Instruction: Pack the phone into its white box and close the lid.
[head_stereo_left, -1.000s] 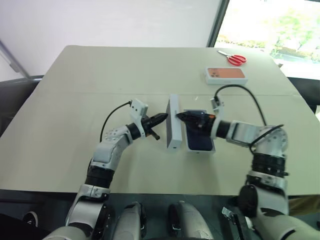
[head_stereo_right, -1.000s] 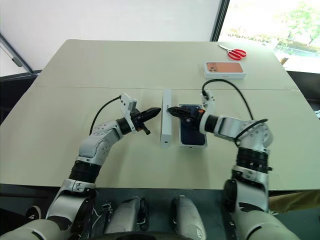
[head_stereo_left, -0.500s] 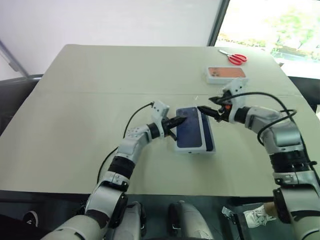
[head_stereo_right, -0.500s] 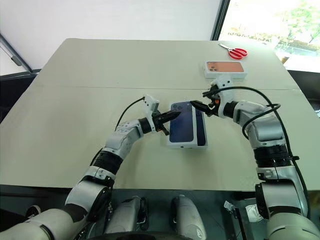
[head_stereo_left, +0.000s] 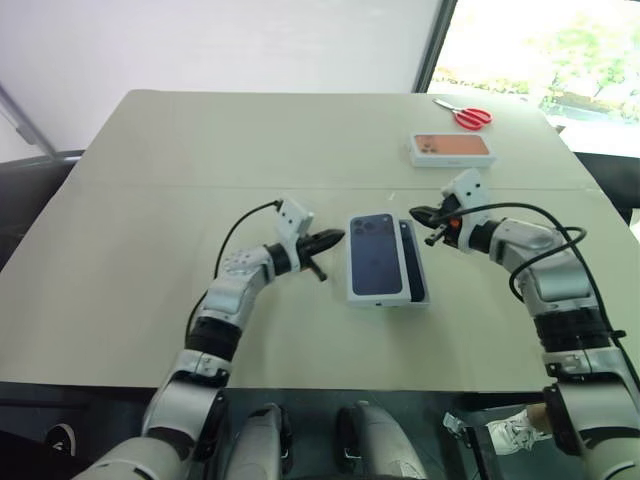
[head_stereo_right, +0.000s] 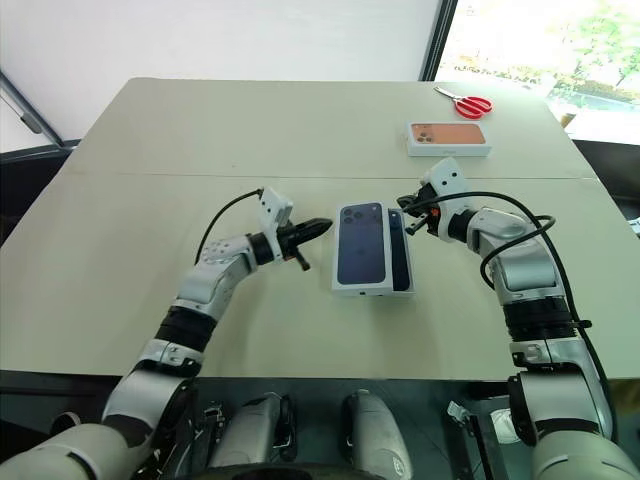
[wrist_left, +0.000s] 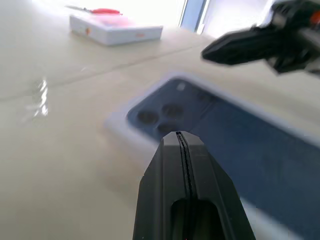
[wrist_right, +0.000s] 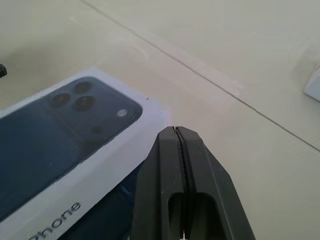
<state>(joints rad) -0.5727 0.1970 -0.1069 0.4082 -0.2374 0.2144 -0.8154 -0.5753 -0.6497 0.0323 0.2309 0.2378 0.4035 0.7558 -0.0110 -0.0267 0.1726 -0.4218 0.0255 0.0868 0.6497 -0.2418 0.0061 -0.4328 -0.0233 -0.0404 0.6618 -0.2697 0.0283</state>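
The lid (head_stereo_left: 375, 254), dark blue phone picture up, lies at the middle of the table (head_stereo_left: 150, 200), skewed over the white box (head_stereo_left: 424, 288), whose right side shows a dark strip that looks like the phone (head_stereo_left: 412, 258) inside. Left gripper (head_stereo_left: 335, 237) hovers just left of the lid, fingers pressed together and holding nothing; right gripper (head_stereo_left: 416, 213) sits just off the lid's far right corner, fingers likewise pressed together and holding nothing. The left wrist view brings in the lid's printed camera cluster up close and the right gripper beyond it. The right wrist view catches lettering on the lid's side wall. The head views show the orange-phone box (head_stereo_left: 452, 149) and the red-handled scissors (head_stereo_left: 464, 116) at the far right.
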